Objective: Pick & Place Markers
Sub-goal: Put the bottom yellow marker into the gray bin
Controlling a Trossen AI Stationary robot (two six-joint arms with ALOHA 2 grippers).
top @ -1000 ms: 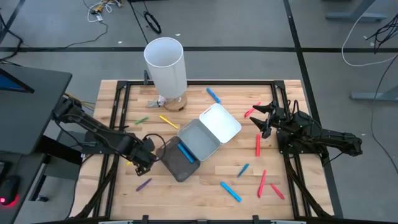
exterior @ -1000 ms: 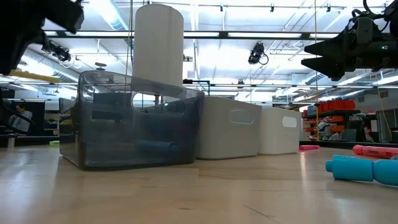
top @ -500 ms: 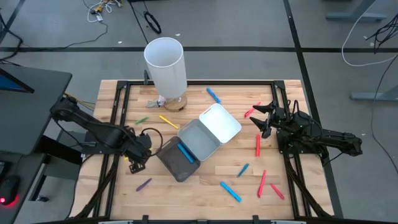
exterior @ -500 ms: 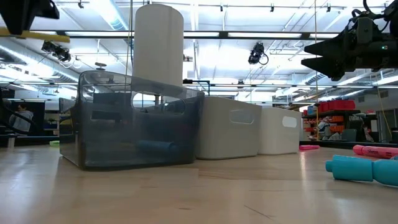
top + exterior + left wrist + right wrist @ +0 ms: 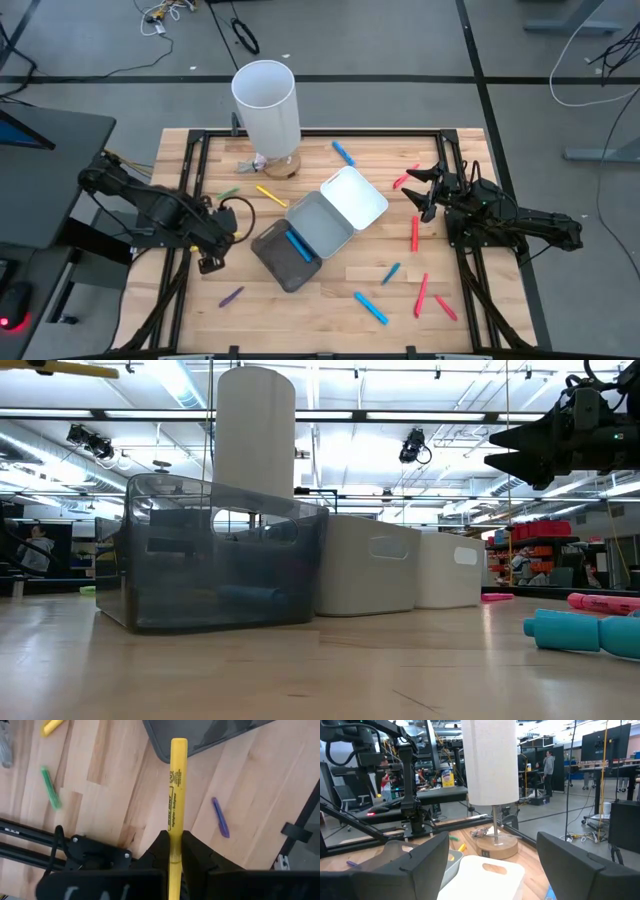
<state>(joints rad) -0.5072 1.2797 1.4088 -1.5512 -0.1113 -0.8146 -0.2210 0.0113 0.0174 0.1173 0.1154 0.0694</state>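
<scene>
- One yellow marker point(image 5: 176, 795) is pinched near its end by the left gripper point(image 5: 172, 851).
- It looks light, stiff and smooth.
- Right gripper point(image 5: 424, 188) waits, fingers spread, holding nothing.

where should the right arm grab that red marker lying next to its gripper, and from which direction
Grip the red marker at mid-barrel, coming straight down from above. It lies flat on the table, thin and long, with bare wood on both sides, so the right gripper, jaws open, can likely straddle it across its short width.

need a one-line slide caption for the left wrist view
Left tool shut on a yellow marker, held above the wooden table near the dark tray, with green and purple markers lying below.
</scene>
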